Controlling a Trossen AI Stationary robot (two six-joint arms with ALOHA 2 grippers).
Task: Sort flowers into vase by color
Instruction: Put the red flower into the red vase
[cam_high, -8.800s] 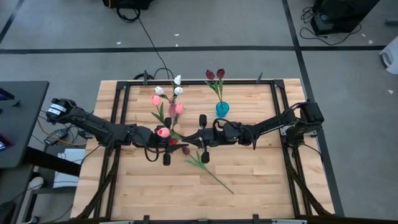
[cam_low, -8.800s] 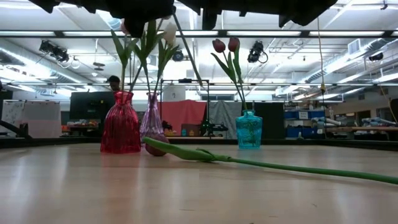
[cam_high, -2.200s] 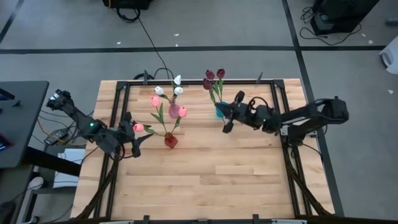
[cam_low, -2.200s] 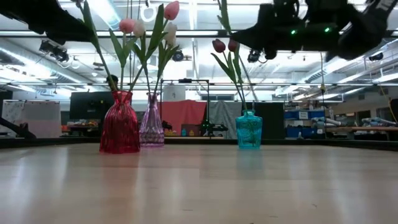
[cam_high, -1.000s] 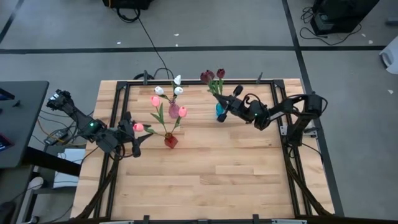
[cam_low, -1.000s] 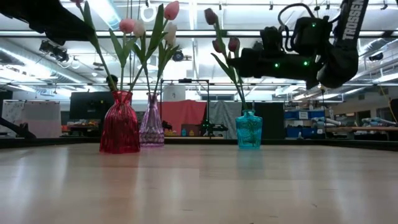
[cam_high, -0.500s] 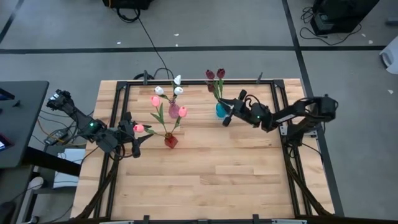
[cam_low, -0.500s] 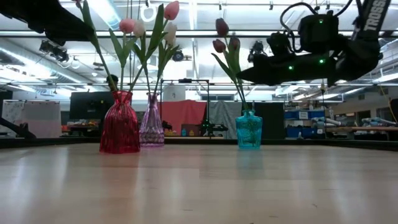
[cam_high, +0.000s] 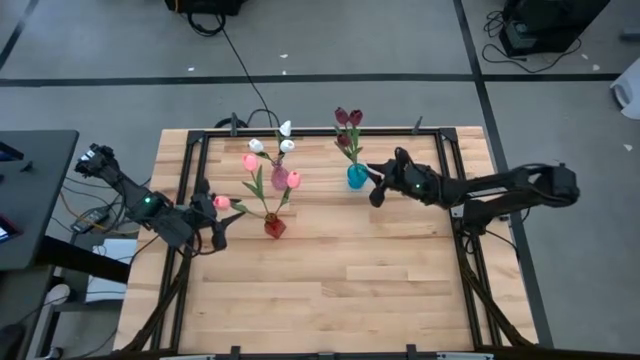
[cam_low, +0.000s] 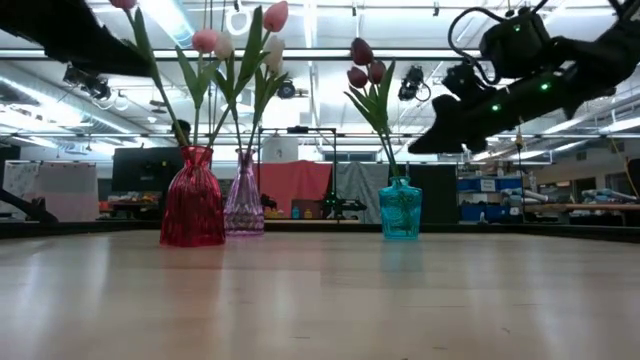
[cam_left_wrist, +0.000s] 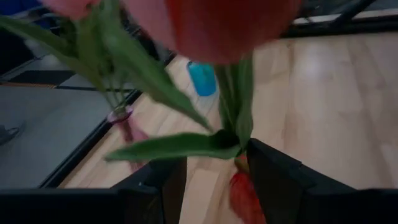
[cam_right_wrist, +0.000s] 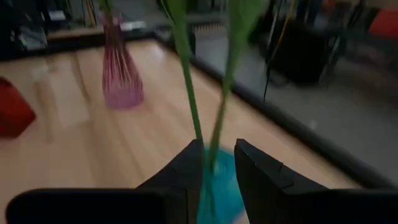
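The flowers (cam_high: 270, 160) are thin artificial tulips with long green stems and narrow leaves. They stand in three small vases on the wooden bench (cam_high: 330, 290). The red vase (cam_low: 193, 210) holds pink heads, the pink vase (cam_low: 243, 207) beside it holds white heads, and the teal vase (cam_low: 400, 208) holds three dark maroon heads (cam_low: 362, 62).

The right jaws (cam_high: 378, 184) hang just beside the teal vase, above the bench. In the right wrist view their two fingers (cam_right_wrist: 186, 171) stand a little apart, with two green stems (cam_right_wrist: 189, 93) rising between them and the teal vase below. I cannot tell if the fingers press these stems or only stand around them.

The left jaws (cam_high: 212, 215) are well apart from the teal vase, near the red vase, and they are part open around a pink tulip (cam_high: 222, 203). In the left wrist view its head (cam_left_wrist: 230, 25) is very close and blurred, it fills the top of the picture, and its stem and leaf (cam_left_wrist: 180, 144) pass between the two fingers.

In the low view both arms are dark shapes, cut off at the top edge.
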